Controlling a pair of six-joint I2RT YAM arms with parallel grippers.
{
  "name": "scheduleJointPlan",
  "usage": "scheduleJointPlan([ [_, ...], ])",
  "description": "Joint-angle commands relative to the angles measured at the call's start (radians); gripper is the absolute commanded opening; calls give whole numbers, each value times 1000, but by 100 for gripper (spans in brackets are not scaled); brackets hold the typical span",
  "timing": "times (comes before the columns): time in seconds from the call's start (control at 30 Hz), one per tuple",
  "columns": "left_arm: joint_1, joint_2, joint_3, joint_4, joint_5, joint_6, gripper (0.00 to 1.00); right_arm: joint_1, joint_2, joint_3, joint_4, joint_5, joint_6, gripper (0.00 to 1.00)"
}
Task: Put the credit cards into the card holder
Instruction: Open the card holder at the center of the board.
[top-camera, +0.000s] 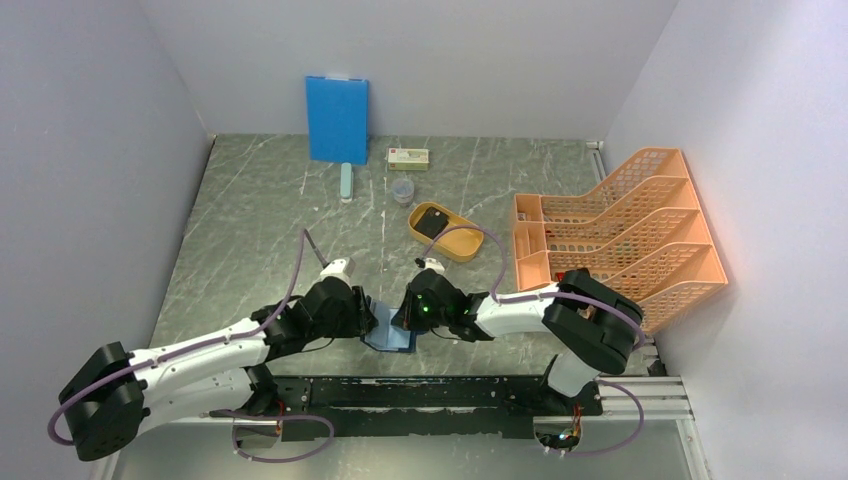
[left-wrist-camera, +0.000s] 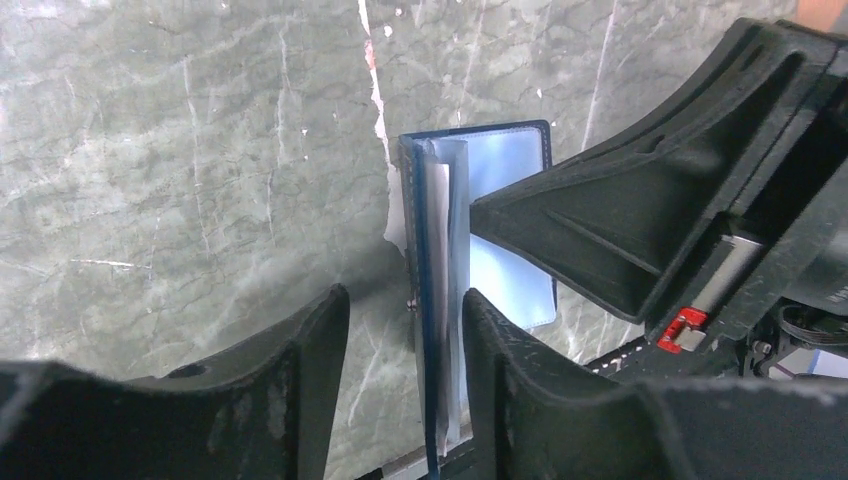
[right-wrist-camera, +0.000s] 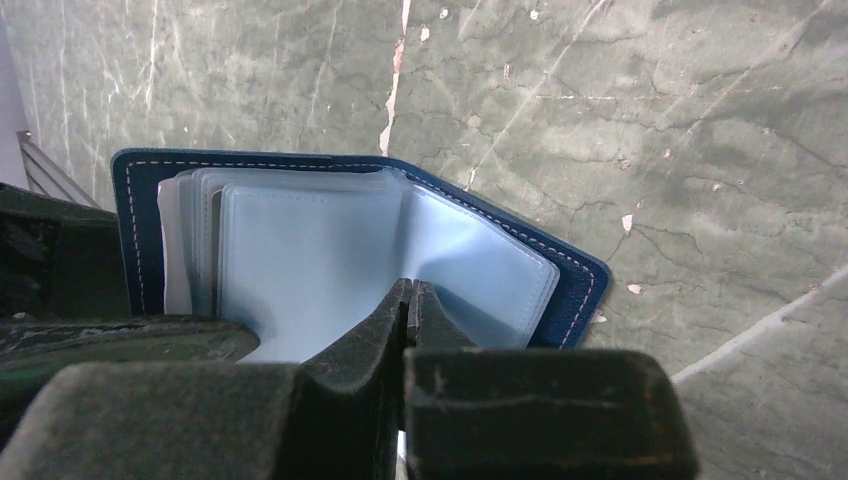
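Right gripper is pinched shut, tips against the clear sleeves of the open card holder by the worktop's near edge. Left gripper straddles its cover, jaws parted.

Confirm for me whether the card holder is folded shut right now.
No, the card holder is spread open in the right wrist view, its light blue inside and clear sleeves showing.
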Motion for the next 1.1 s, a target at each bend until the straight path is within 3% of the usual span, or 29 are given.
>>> scheduleJointPlan([
  [0.0,-3,-53,2,-35,-24,9,52,-6,34,-42,-64,43,-26,1],
  [0.23,-2,-72,6,-25,-20,17,50,-7,25,-45,-71,49,-35,0],
  [0.53,-3,-25,12,-24,-29,19,28,-7,14,-54,-73,49,-35,0],
  [0.7,-2,-49,13,-33,-39,16,32,-6,-2,-68,-83,62,-38,0],
  [0.87,-3,-85,17,-38,-40,20,44,-7,-9,-78,-82,65,-37,0],
  [1.07,-3,-61,19,-31,-34,23,43,-8,-4,-77,-78,62,-38,0],
])
